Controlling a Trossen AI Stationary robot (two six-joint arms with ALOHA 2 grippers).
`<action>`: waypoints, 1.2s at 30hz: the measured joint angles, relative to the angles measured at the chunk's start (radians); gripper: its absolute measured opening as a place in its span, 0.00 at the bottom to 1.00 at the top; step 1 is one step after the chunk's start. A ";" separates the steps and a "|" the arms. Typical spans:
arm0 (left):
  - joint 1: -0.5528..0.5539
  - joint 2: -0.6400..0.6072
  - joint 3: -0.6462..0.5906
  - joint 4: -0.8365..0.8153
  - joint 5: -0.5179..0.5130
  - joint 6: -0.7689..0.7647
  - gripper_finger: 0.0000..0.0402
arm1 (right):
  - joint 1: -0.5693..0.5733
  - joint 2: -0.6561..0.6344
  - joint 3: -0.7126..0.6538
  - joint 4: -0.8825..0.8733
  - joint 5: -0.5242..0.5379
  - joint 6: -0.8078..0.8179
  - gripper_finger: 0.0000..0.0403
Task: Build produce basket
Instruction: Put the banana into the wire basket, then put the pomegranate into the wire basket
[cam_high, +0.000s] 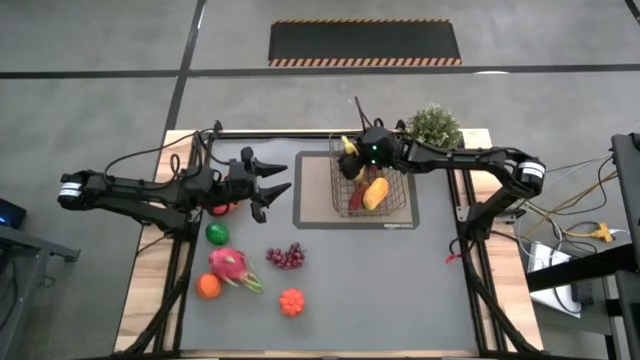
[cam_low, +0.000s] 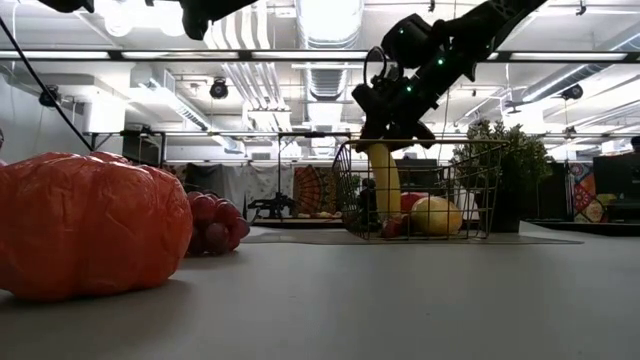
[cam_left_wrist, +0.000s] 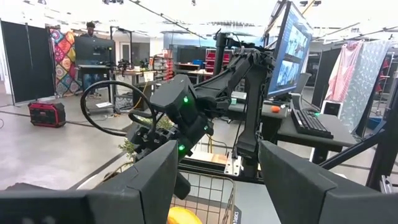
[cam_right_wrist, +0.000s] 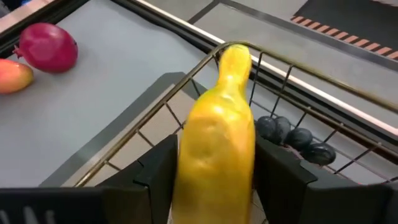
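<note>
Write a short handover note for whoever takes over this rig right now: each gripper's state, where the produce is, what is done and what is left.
Right gripper: at the basket, jaws around the banana, grip uncertain.
Left gripper: open, empty, hovering left of the mat.
Done: mango and something red in the basket.
Left: green fruit, dragon fruit, grapes, two orange pieces, red fruit under the left arm.

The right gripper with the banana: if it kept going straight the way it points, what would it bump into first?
The right gripper points down into the basket, with the banana between its jaws. Most likely the banana's far tip would meet the basket's rim or wire wall first, near the dark grapes. Depth is hard to judge.
</note>
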 joint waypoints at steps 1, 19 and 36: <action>0.000 0.000 0.000 0.000 0.000 0.000 0.52 | 0.000 0.000 0.001 0.001 0.000 0.000 0.47; 0.000 0.000 -0.002 -0.001 0.000 -0.005 0.52 | -0.001 -0.005 0.049 -0.019 0.001 -0.024 0.61; 0.000 0.038 -0.013 -0.102 -0.006 -0.080 0.52 | 0.043 -0.118 0.172 -0.352 0.000 -0.082 0.59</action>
